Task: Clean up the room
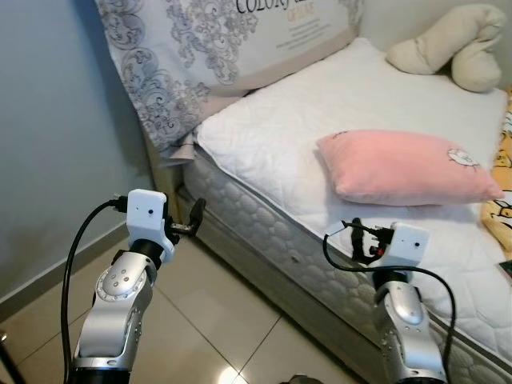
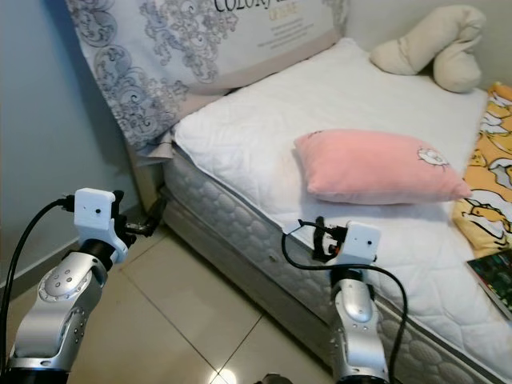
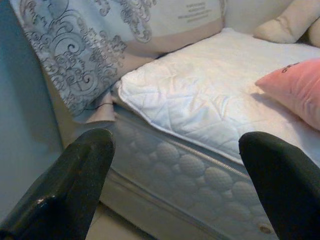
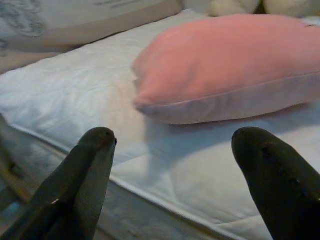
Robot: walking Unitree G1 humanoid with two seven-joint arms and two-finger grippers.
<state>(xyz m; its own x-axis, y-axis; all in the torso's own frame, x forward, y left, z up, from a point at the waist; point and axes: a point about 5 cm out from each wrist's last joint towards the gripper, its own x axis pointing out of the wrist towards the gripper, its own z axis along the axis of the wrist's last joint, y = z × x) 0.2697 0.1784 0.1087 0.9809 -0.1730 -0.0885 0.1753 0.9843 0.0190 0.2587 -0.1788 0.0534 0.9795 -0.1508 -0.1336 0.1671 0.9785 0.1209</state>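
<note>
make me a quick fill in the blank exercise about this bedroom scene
1. The pillow lying on the white mattress is ____ in colour.
2. The right end effector has its two black fingers ____, with nothing between them.
3. The left end effector hangs over the tiled ____ beside the bed.
4. The cream cushion lies at the ____ end of the mattress from the robot.

Missing words: pink; open; floor; far

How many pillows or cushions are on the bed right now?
3: a pink pillow mid-mattress, a cream bent cushion at the far corner, and a large patterned pillow propped at the head. Others may lie out of frame.
</note>
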